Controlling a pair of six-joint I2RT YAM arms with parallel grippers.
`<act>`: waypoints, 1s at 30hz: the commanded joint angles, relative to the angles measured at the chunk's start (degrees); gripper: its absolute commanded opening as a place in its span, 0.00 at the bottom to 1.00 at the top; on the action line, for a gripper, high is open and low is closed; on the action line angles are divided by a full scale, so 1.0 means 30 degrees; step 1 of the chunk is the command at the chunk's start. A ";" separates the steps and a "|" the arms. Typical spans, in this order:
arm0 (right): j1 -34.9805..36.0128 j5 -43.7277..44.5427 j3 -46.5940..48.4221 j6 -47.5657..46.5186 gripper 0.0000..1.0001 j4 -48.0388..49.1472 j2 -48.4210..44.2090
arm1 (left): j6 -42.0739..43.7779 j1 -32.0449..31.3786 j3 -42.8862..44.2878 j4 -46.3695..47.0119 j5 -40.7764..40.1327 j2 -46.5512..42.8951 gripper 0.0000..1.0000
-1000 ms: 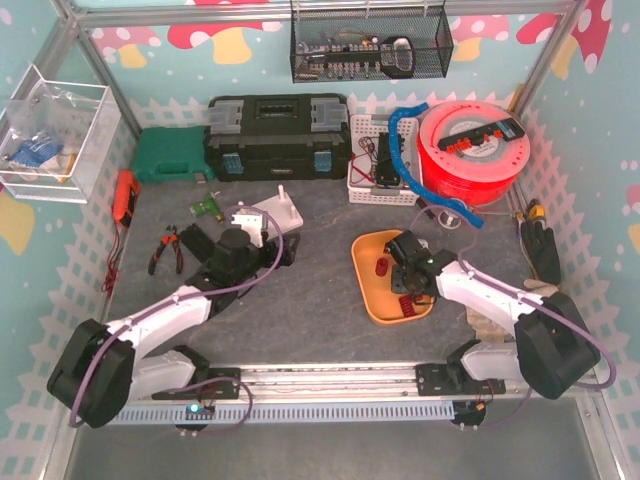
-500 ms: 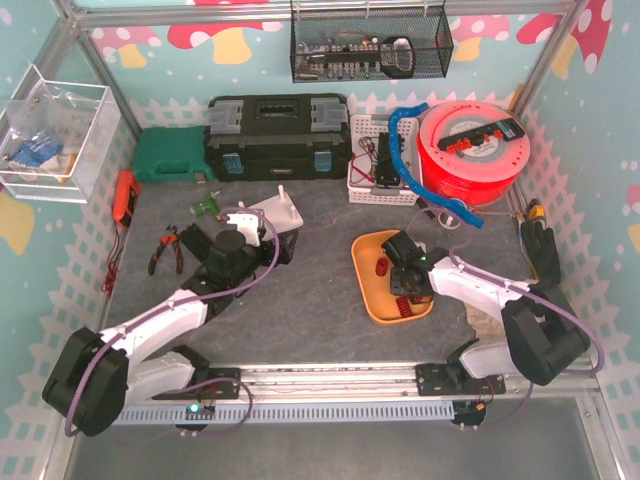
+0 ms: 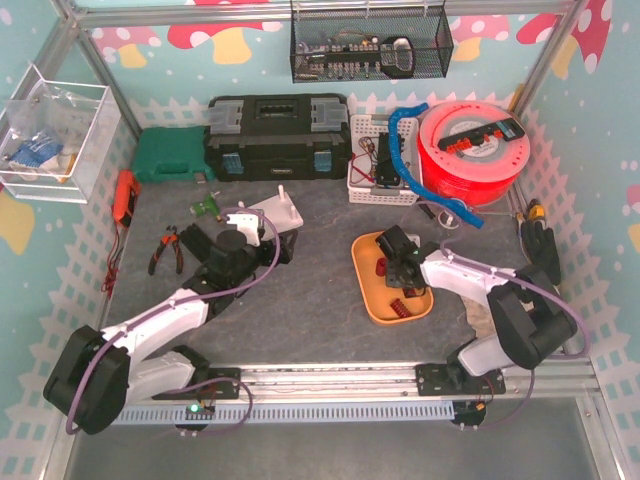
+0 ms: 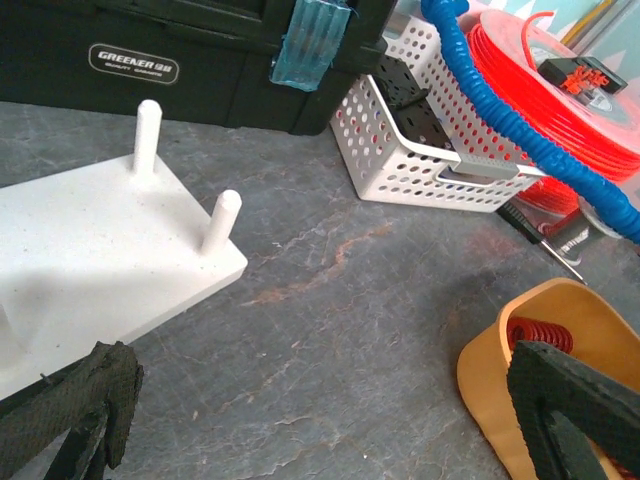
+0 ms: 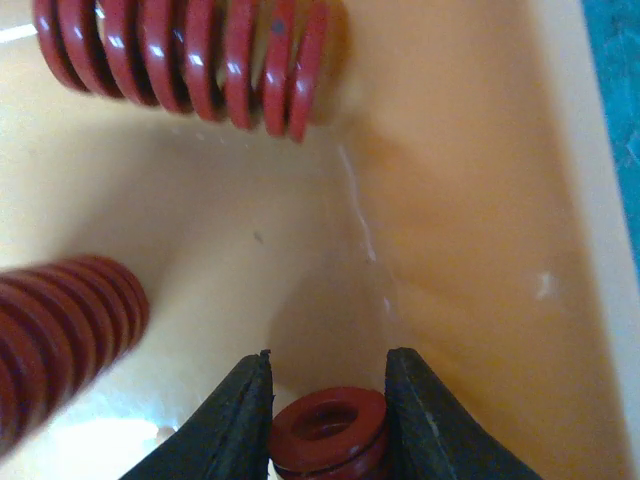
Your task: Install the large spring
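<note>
Several red springs lie in the orange tray (image 3: 371,299). My right gripper (image 3: 404,268) is down inside the tray, shut on a red spring (image 5: 328,432) seen end-on between its fingertips (image 5: 236,408). Another red spring (image 5: 190,60) lies on its side ahead, and a third (image 5: 60,320) lies to the left. I cannot tell which spring is the large one. The white peg base (image 3: 270,213) stands left of the tray, with at least three upright pegs (image 4: 219,220). My left gripper (image 3: 268,240) is open and empty, hovering beside the base (image 4: 90,240).
A black toolbox (image 3: 277,137), a white basket (image 3: 380,160) and a red filament spool (image 3: 473,150) line the back. Pliers (image 3: 165,250) lie at the left. From the left wrist view the orange tray (image 4: 560,345) sits at the right.
My right gripper has moved a little farther back and left inside the tray. The left arm has barely moved.
</note>
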 commanded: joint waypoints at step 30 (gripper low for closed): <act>-0.0388 -0.0927 -0.1172 -0.0370 0.42 -0.0451 -0.0767 | 0.0480 -0.0170 -0.0269 0.0241 -0.0607 -0.0328 0.99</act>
